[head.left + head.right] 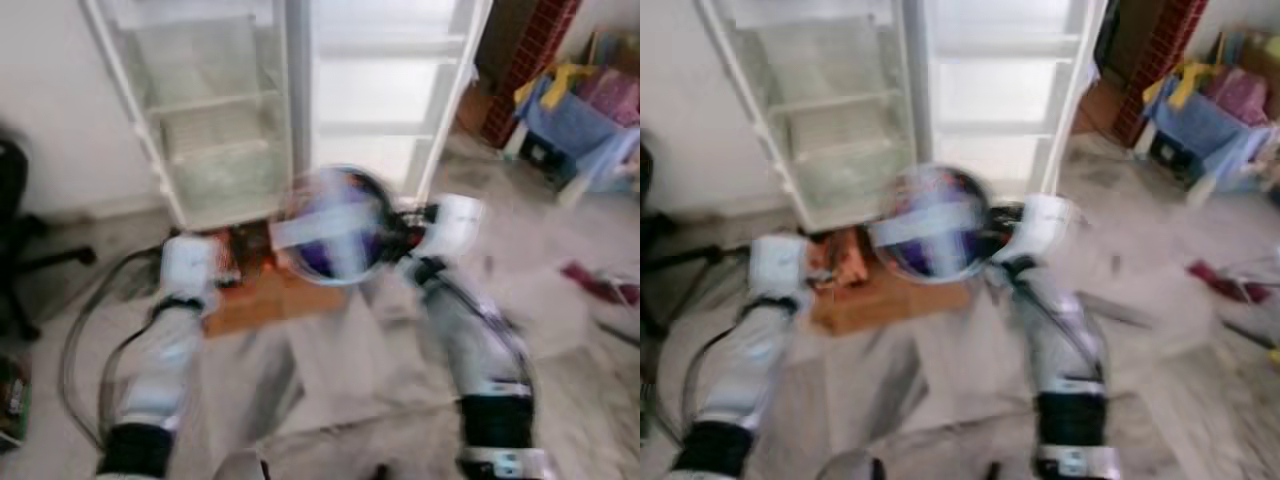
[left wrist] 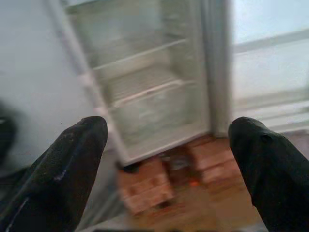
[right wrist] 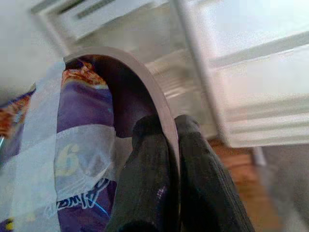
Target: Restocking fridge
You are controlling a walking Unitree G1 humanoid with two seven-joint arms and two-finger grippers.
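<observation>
Two silver arms reached forward toward an open fridge (image 1: pixel 300 90) with bare white shelves, its door (image 1: pixel 200 110) swung out on the right. Both head views were blurred. On the left, the left claw (image 2: pixel 169 159) hung with its two black fingers (image 2: pixel 67 164) spread wide apart and nothing between them, just above a low brown cardboard box (image 1: pixel 265 295) on the floor at the foot of the fridge. Packets lay in that box, but the blur left them unreadable. To the right of it, the right claw (image 3: pixel 166 159) was clamped together on the grey rim of a round bowl (image 1: pixel 335 225), one finger inside the rim and one outside. The bowl was held up in front of the lower part of the fridge and carried purple packets (image 3: pixel 82 145) strapped down with pale tape. A large pale "6" and some looping script showed on the wrapping; the script could not be made out. Far right, blue cloth (image 1: pixel 575 125) lay heaped by a brick wall.
</observation>
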